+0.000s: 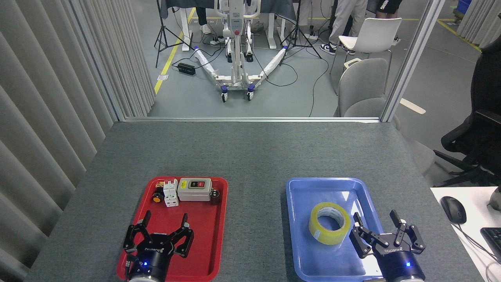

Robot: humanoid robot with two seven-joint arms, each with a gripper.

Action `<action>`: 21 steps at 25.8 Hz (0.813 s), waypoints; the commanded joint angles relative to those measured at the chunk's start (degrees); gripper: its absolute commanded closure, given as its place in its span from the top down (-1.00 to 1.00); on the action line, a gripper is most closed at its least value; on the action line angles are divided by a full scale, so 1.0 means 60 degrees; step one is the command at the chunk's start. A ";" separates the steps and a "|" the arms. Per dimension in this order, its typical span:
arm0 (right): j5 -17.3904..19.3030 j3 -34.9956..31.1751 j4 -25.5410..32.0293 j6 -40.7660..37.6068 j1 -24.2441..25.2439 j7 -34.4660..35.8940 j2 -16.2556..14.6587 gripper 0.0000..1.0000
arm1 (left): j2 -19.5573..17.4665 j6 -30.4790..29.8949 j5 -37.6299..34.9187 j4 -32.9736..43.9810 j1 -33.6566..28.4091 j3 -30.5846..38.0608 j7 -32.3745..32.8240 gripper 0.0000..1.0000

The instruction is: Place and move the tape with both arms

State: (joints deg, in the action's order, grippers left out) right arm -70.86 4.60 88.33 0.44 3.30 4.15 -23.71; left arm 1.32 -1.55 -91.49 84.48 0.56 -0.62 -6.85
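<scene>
Tape, a wide roll of translucent yellow packing tape with a white cardboard core (329, 223), lies flat in the shallow blue plastic tray (301, 250), just left of and slightly ahead of the right black fingered gripper (377, 223), close to its left finger but apart, no contact visible. Right gripper: fingers spread wide, nothing between them, holding nothing, blue light lit on its body, ROBOTIQ lettering visible; it sits over the tray's near right corner, fingers pointing away from the robot. Left black fingered gripper (164, 220): fingers also spread wide, empty, touching nothing that can be seen, blue light on, over the near half of the red plastic tray (219, 250). Ahead of the left gripper, along the red tray's far edge, well clear of its fingertips: a grey switch box with a red and a dark button (194, 189), a white terminal block (170, 192) to its left, a small black knob with an orange face (157, 197) further left, and a small dark cylinder (214, 196) to the right of the box. Both trays rest on the grey fabric-covered table (250, 152), red one left, blue one right, well apart. Right of the right gripper, off the table's edge, a black computer mouse (453, 209) on a white desk (442, 235). Beyond the table, a grey chair (362, 88) and a white wheeled lift frame (236, 74) on the floor.
</scene>
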 commanded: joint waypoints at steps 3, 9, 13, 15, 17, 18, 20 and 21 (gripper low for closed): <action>-0.0041 -0.0035 0.0000 0.0015 0.0021 0.0025 0.0011 1.00 | -0.0030 0.0023 0.0029 -0.0077 -0.0006 0.0000 0.0000 0.99; -0.0041 -0.0650 0.0000 -0.0088 0.0431 0.0626 0.0085 1.00 | -0.0030 0.0038 0.0073 -0.0121 -0.0006 0.0015 0.0000 0.99; 0.0047 -0.0782 0.0015 -0.0073 0.0446 0.0611 0.0129 1.00 | -0.0030 0.0038 0.0088 -0.0121 -0.0021 0.0015 -0.0015 0.99; 0.0061 -0.0782 0.0015 -0.0015 0.0431 0.0611 0.0129 1.00 | -0.0045 0.0038 0.0102 -0.0121 -0.0021 0.0015 -0.0015 0.99; 0.0061 -0.0782 0.0015 0.0000 0.0431 0.0582 0.0129 1.00 | -0.0045 0.0038 0.0102 -0.0121 -0.0021 0.0015 -0.0015 0.99; 0.0091 -0.0782 0.0015 -0.0015 0.0431 0.0582 0.0129 1.00 | -0.0045 0.0038 0.0102 -0.0121 -0.0021 0.0030 -0.0015 0.99; 0.0105 -0.0782 0.0015 -0.0015 0.0431 0.0582 0.0143 1.00 | -0.0059 0.0038 0.0117 -0.0121 -0.0021 0.0030 -0.0015 0.99; 0.0120 -0.0782 0.0015 -0.0015 0.0431 0.0582 0.0143 1.00 | -0.0059 0.0038 0.0117 -0.0121 -0.0021 0.0044 -0.0015 0.99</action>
State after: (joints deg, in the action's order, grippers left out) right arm -70.33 -0.06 88.41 0.35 5.88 8.03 -22.90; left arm 1.03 -1.32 -90.86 83.76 0.44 -0.45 -6.93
